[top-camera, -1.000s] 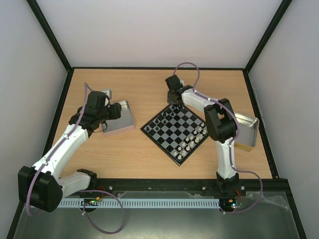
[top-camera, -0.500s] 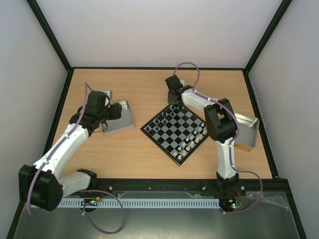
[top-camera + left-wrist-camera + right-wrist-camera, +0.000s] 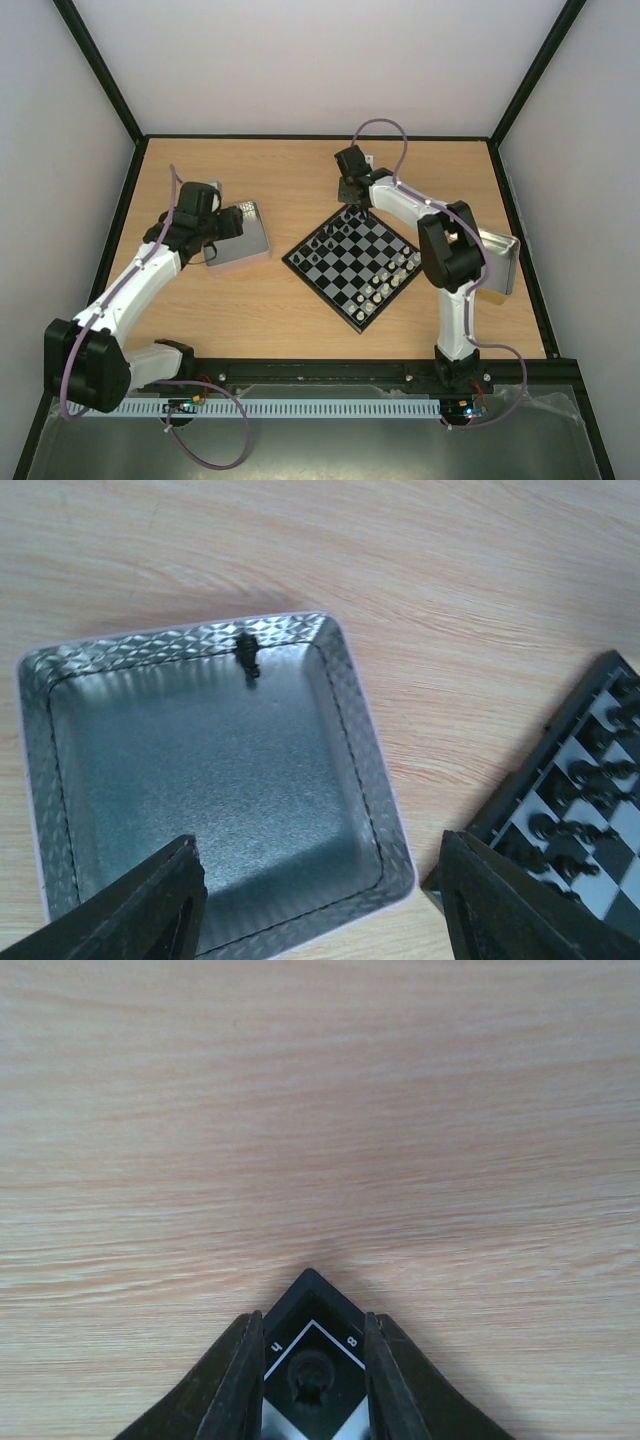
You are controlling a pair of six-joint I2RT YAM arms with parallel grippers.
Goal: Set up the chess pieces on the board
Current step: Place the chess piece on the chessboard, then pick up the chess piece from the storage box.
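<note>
Chess pieces (image 3: 388, 283) stand along two opposite edges of the board (image 3: 349, 266), which lies cornerwise on the table (image 3: 280, 180) between my arms. The pale ones are on the near-right side and the dark ones on the far-left. From above they are too small for me to tell their kinds or count them.

My right gripper (image 3: 312, 1318) is at the board's far corner. In its wrist view the fingers (image 3: 243, 1385) stand narrowly parted on either side of the corner square. A corner piece (image 3: 312, 1382), black and seen from straight above, stands there. A sliver of square shows on each side of it, so the fingers seem not to touch it. The frame's lower edge cuts off the rest of the board, and I cannot tell which kind of piece it is.

My left gripper (image 3: 318, 838) hangs wide and empty over the left tray (image 3: 370, 770). Only its fingertips (image 3: 160, 900) show, at the bottom of the wrist view. A stray piece (image 3: 246, 652), black, lies against the tray's far wall, its kind unclear. At that view's right edge, one corner of the board is cut off by the frame.

My right arm partly hides the right tray (image 3: 498, 258), and I cannot see its contents.
</note>
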